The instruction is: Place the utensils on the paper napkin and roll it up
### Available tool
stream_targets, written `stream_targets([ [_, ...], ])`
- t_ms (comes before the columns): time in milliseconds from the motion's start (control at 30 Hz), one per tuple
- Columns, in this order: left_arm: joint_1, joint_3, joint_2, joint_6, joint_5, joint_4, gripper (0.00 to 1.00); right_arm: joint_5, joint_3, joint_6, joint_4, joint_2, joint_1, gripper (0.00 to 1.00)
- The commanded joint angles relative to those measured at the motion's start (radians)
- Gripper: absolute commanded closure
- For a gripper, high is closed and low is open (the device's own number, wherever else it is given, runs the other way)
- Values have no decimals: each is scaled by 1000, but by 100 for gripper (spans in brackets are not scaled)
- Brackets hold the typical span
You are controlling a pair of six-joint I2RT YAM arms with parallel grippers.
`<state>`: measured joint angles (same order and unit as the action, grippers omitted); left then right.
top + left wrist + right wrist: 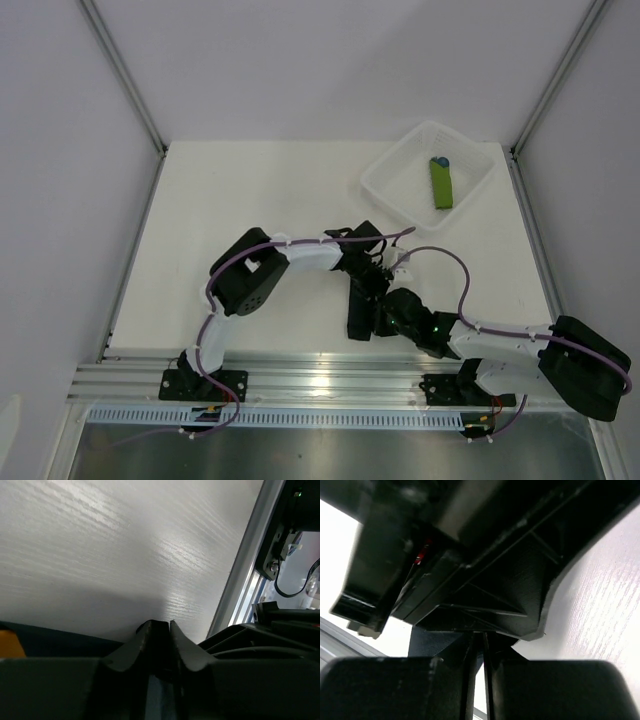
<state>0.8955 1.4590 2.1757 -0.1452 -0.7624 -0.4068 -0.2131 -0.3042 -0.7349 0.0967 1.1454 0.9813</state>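
The paper napkin (357,310) is a narrow dark strip, folded or partly rolled, lying upright in the top view at the table's middle front. Both grippers meet at its right side. My left gripper (373,284) is slightly open and opening; in its wrist view the jaws (160,626) are at a dark sheet, with the napkin (55,641) stretching left. An orange utensil (9,644) peeks out at the far left edge; the other utensils are hidden. My right gripper (385,318) is shut to a thin slit (479,647) at the napkin's edge (432,642), right under the left gripper's body.
A clear plastic tray (395,203) stands at the back right, holding a green rolled bundle (441,182) with a blue tip. The aluminium rail (320,380) runs along the near edge. White walls enclose the table on three sides.
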Motion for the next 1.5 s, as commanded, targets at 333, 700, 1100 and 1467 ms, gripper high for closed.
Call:
stream_targets([
  [333, -27, 132, -174, 137, 98, -145, 50, -35, 70, -93, -20, -21, -10, 92],
  [700, -60, -22, -300, 300, 146, -164, 82, -22, 77, -78, 1, -38, -26, 92],
  [1100, -36, -6, -126, 291, 156, -184, 87, -2, 80, -61, 18, -38, -38, 92],
  [1467, -38, 12, -42, 223, 184, -205, 88, 26, 33, 5, -67, -163, -43, 91],
])
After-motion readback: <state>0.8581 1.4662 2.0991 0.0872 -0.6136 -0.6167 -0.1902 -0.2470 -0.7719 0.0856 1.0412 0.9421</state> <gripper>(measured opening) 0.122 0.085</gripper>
